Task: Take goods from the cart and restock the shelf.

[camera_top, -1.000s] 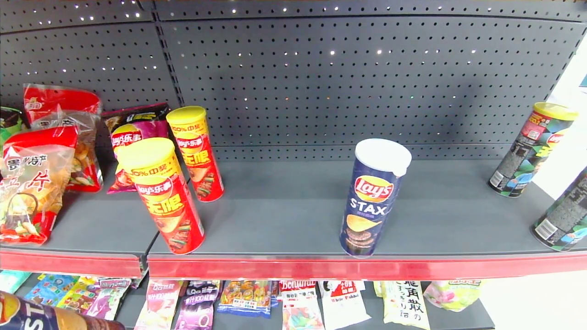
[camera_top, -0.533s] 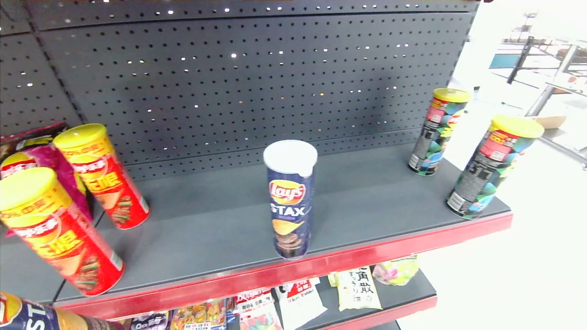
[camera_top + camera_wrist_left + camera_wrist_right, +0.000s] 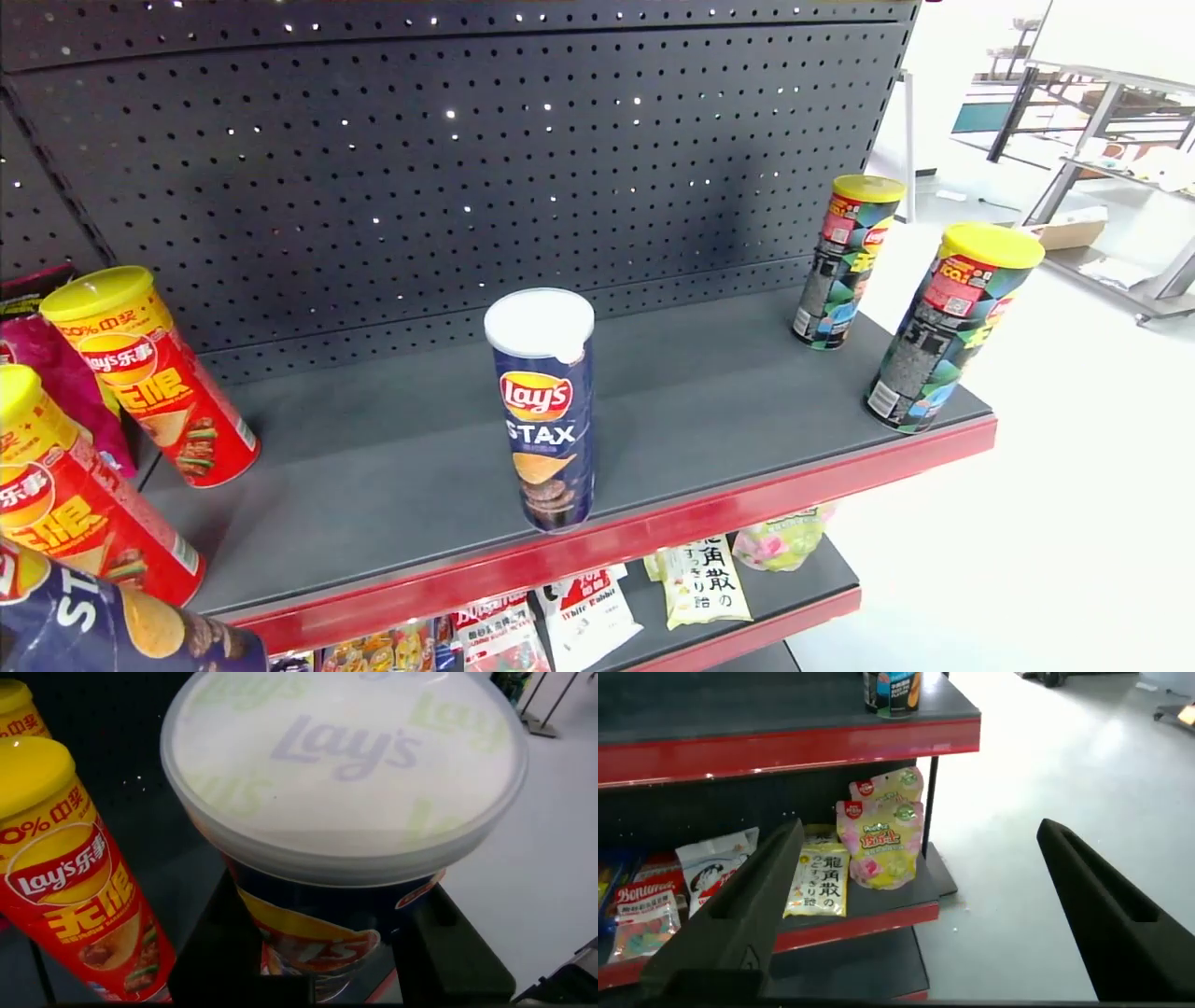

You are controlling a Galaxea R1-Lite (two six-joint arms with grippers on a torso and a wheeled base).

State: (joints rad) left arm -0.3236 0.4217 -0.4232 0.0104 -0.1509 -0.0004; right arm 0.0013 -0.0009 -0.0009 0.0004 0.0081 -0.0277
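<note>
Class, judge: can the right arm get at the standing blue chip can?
Probably yes: the right gripper is open and empty, and the blue chip can stands alone at the shelf front.

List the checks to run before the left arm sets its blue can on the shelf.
1. Grip secure: ok. The left gripper is shut on the held can, lid on.
2. Free spot: ok. The shelf is bare between the back red can and the standing blue can.
3. Neighbours stable: ok. Both of those cans stand upright.
4. Held can above the shelf lip: cannot tell. It sits at the head view's lower left corner.
5. Other arm clear: ok. The right gripper is open and empty, down by the lower shelf.
</note>
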